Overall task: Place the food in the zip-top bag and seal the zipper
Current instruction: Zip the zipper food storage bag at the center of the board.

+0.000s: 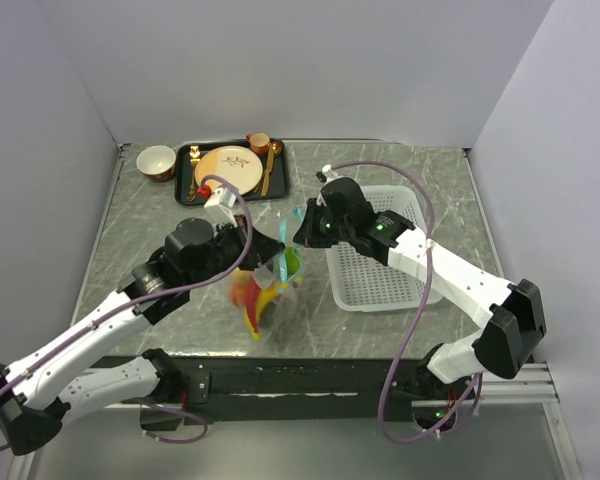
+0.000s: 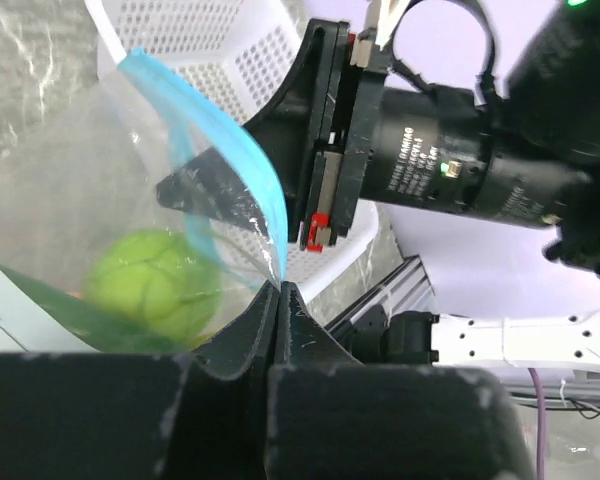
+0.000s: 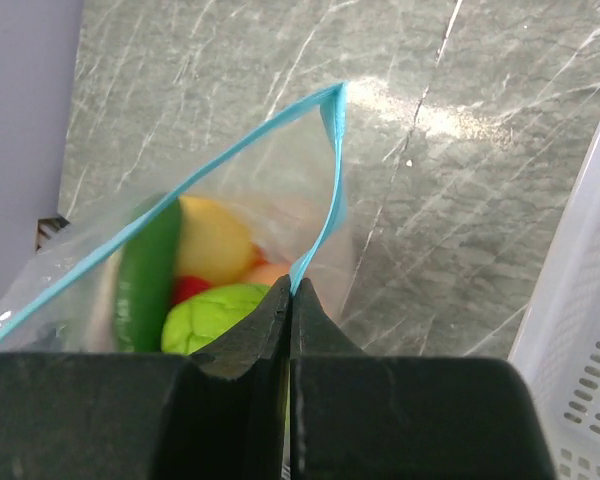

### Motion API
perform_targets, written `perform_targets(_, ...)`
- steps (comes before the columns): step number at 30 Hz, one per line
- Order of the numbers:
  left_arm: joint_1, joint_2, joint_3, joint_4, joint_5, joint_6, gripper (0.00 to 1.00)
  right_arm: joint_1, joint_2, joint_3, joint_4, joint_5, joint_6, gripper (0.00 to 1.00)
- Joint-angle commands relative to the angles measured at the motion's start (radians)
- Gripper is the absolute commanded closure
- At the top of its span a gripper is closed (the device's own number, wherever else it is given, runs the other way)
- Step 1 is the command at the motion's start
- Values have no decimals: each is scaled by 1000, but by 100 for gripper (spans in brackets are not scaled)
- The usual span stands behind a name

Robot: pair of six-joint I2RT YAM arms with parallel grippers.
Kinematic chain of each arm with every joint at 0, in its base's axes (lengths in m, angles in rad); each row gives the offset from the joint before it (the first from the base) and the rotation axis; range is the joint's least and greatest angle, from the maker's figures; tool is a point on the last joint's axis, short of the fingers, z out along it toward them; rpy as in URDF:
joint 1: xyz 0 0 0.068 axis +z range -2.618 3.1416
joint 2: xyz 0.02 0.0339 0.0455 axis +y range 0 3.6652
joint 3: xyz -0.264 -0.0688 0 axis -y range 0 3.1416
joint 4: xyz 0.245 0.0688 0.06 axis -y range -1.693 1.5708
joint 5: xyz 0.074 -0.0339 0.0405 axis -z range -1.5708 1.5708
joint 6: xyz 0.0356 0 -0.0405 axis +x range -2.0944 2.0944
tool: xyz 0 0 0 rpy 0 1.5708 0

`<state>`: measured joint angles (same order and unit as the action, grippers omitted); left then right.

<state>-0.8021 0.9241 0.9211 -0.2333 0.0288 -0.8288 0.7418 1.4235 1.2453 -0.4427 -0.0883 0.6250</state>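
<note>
white basket [image 1: 372,275], black tray [image 1: 280,185] with beige plate [image 1: 227,167], small bowl [image 1: 156,161], marble table [image 1: 140,230]

Soft plastic zip-top bag [image 3: 280,200]: clear thin film, glossy, creased w/ small glints. zipper [image 3: 242,148]: teal plastic strip, semi-translucent, smooth. lime-green ball [image 2: 155,280]: plastic, matt-ish, ridged surface. table [image 3: 460,150]: grey marble-look top w/ white veins, polished, strong reflections. basket [image 2: 220,50]: white rigid plastic, perforated, slight sheen. right gripper [image 3: 292,288] & left gripper [image 2: 280,292]: matt black plastic fingers, fine scuffs & specks. walls [image 1: 280,60]: plain, matt.
</note>
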Motion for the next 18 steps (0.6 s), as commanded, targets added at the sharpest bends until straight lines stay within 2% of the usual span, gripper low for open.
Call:
perform_targets(1, -3, 120, 12, -6, 77, -9, 99, -2, 8, 28, 68, 30, 21, 96)
perform_targets(4, -5, 157, -51, 93, 141, -38, 99, -4, 25, 19, 79, 51, 36, 95)
perform_targets(8, -5, 217, -41, 81, 140, -36, 92, -8, 20, -26, 93, 87, 58, 94)
perform_targets(11, -5, 229, -31, 100, 166, -32, 70, -16, -4, -72, 114, 120, 70, 94)
perform_targets(12, -5, 226, -30, 98, 166, -36, 56, -19, -9, -79, 113, 131, 74, 93)
perform_targets(14, -6, 197, -28, 106, 152, -38, 41, -28, -18, -87, 105, 148, 74, 93)
perform_targets(15, -6, 179, -34, 103, 134, -47, 27, -32, -17, -89, 101, 156, 74, 93)
perform_targets(17, -6, 110, -51, 109, 83, -49, 17, -42, -15, -90, 93, 168, 71, 92)
perform_targets(18, -6, 87, -68, 108, 62, -55, 8, -45, -14, -90, 88, 171, 71, 92)
